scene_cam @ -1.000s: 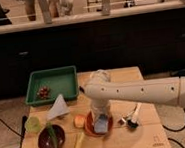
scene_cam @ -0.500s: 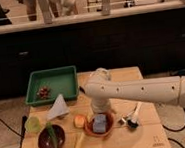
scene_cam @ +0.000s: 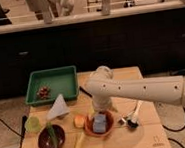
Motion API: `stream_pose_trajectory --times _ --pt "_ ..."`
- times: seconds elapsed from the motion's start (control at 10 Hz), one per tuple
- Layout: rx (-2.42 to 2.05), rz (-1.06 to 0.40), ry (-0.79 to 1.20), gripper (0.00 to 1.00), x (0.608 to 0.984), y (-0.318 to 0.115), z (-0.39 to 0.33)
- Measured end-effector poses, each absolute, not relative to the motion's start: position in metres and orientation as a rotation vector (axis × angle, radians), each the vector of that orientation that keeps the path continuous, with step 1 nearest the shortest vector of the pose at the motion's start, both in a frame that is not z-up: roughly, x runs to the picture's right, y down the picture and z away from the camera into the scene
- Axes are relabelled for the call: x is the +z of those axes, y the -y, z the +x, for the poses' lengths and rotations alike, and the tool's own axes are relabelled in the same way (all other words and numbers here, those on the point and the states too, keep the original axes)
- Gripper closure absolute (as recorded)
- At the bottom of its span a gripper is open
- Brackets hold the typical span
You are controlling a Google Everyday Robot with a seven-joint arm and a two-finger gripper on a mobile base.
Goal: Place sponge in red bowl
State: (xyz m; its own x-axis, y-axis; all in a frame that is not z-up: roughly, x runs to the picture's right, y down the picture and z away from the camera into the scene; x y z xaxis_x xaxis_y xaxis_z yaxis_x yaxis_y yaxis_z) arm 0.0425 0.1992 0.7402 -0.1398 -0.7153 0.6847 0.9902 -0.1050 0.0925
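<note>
Resting inside the red bowl (scene_cam: 87,126), the sponge (scene_cam: 99,123) lies just below the gripper (scene_cam: 100,111).

A small dark mark (scene_cam: 156,142) at the 5 o'clock corner of the pale wooden table (scene_cam: 143,138) is unreadable. The sponge is a soft-edged blue-grey block; the bowl is shallow, round and terracotta-coloured. The smooth white arm (scene_cam: 148,90) enters from 3 o'clock, bends at a rounded elbow and drops to the bowl's 12 o'clock rim, where the gripper hangs; it is open. From the bowl, a small orange lump (scene_cam: 79,121) touches it at 9 o'clock, a pale triangular cloth (scene_cam: 58,107) stands at 10 o'clock, a green rectangular tray (scene_cam: 56,78) lies at 11 o'clock, and a dark maroon bowl (scene_cam: 43,144) sits at 8 o'clock.
</note>
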Motion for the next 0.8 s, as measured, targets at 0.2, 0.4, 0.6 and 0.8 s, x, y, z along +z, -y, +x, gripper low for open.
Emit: stream_pose_trajectory --times 0.2,0.4,0.6,0.8 --pt "-1.622 -0.565 0.643 0.2 0.738 -0.1947 0.0432" --pt "-1.621 -0.565 0.641 0.2 0.7376 -0.1938 0.045" --pt "-1.623 -0.564 0.642 0.2 0.7376 -0.1937 0.0437" --pt "-1.622 -0.564 0.642 0.2 0.7376 -0.1937 0.044"
